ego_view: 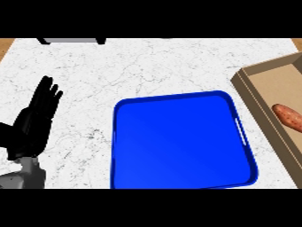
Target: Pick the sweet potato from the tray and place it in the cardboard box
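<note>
Nearest, at the view's lower left, the grey left forearm (14, 179) rises to the left hand (35, 119), which rests over the white counter (146, 66) with fingers straight and pointing up, released and holding nothing. It is well apart from the tray and the box. The right hand does not show, so its state cannot be told

Further in, at the middle, the blue tray (172, 142) lies flat on the counter, and nothing lies on it. To its right, just beside the tray's rim, stands the cardboard box (280, 86), running out of the view's right edge. The sweet potato (294, 119) lies on the box's floor, lengthwise along it and clear of the near wall

Farthest off, a dark-edged grey object (71, 41) sits at the counter's back edge, too cut off to name

Judging by this, the placing step looks done: the task's thing is inside the box, not on the tray. The next move calls for no grasp, only keeping both hands away from the box so the sweet potato is not disturbed
</note>
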Controlling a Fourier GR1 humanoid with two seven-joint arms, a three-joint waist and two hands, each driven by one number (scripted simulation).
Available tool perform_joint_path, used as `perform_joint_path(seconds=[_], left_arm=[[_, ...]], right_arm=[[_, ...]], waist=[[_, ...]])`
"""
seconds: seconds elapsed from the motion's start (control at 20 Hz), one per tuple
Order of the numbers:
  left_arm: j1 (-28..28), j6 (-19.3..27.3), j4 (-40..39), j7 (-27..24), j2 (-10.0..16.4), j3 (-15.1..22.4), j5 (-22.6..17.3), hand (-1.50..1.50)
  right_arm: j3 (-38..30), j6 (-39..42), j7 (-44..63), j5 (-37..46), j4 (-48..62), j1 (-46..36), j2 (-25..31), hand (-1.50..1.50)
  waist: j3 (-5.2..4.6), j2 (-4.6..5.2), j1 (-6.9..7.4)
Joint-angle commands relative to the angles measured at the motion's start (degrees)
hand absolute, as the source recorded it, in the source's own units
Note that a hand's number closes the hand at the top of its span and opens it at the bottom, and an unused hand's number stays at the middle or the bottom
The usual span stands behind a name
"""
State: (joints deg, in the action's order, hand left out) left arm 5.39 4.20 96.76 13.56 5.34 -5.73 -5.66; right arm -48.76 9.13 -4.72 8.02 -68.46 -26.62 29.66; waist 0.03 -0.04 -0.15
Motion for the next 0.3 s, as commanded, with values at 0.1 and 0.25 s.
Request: perform_joint_path(seconds=[0.1,0.25], left_arm=[[3.5,0.34,-3.21,0.06,0.46,-1.09,-0.17,0.0],[-1.41,-0.88,0.5,-1.33,-0.39,-0.18,-0.9,0.0]], right_arm=[[-3.13,2.64,-6.54,-6.26,5.5,5.76,4.32,-1.5],[-2.88,3.26,-6.0,-9.43,0.08,10.17,2.62,-1.5]], waist=[[0.0,0.07,0.03],[-0.03,-0.05,0.03]])
